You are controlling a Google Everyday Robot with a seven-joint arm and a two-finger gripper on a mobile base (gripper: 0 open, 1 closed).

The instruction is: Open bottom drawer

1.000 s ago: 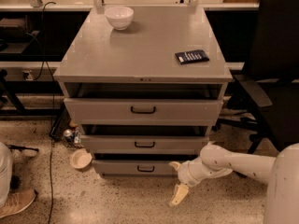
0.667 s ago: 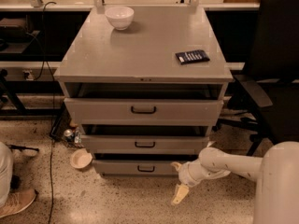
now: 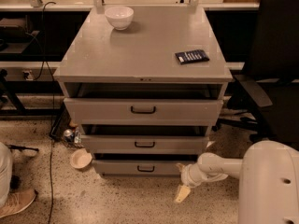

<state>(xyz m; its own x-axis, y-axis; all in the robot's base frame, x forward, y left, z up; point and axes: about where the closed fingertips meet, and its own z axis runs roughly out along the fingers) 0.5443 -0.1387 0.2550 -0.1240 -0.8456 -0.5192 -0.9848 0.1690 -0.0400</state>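
Bottom drawer (image 3: 117, 168) sits lowest in the cabinet (image 3: 140, 55), with its handle (image 3: 145, 169) at centre front. Right of it, the gripper (image 3: 182, 193) hangs below handle level; it is spread wide. Raise it leftward, hook the handle, and pull straight.

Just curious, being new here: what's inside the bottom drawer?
Only a dark slit shows above the bottom drawer front; the middle drawer overhangs it, hiding the inside. The gripper hangs low by its right corner.

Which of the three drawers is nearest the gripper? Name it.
The bottom drawer: its shallow front is the lowest, and the gripper hangs low beside its right end. The middle drawer and top drawer sit higher.
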